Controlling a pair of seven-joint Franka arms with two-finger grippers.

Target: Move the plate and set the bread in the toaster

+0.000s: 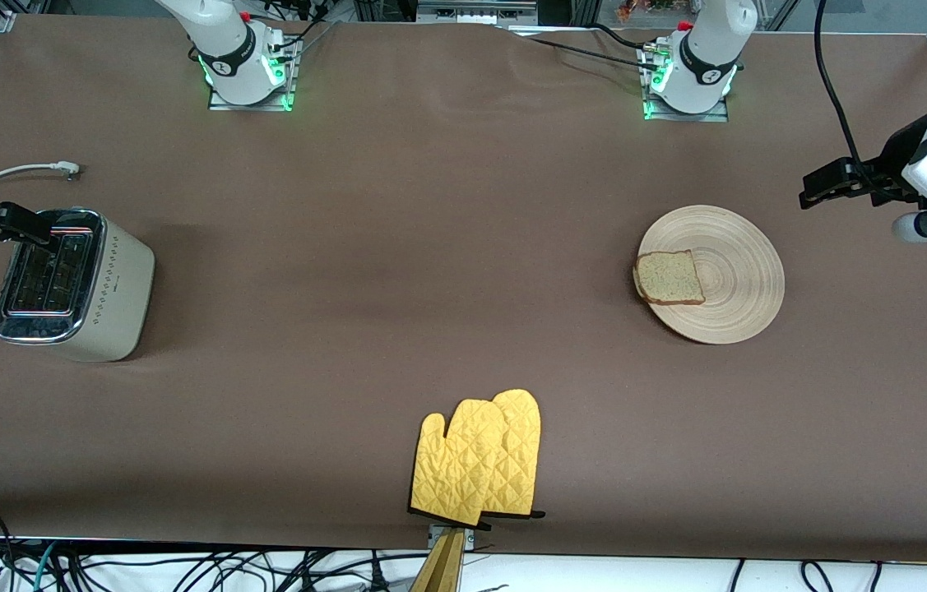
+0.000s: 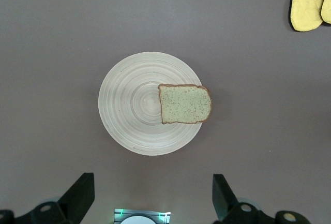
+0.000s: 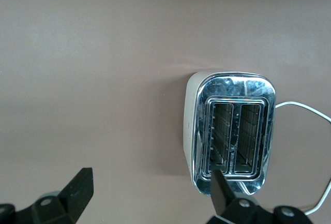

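Bread (image 1: 669,278) lay on the plate (image 1: 726,275), overhanging its rim on the side toward the right arm's end of the bench (image 1: 430,247). The left pincer (image 2: 150,195) hung wide open and empty above the bench just beside the plate. The right pincer (image 3: 150,193), also wide and empty, hung over the toaster (image 1: 72,284), whose two slots faced up. Yellow oven mitts (image 1: 479,459) lay well apart from both.

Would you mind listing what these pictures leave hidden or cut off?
- Plate: the part under the bread is covered in both the front and left wrist views.
- Toaster: slot depths are too dark to read; the right gripper finger crosses its rim.
- Left gripper: arm cut by the front view's edge.
- Oven mitts: cropped in the left wrist view.
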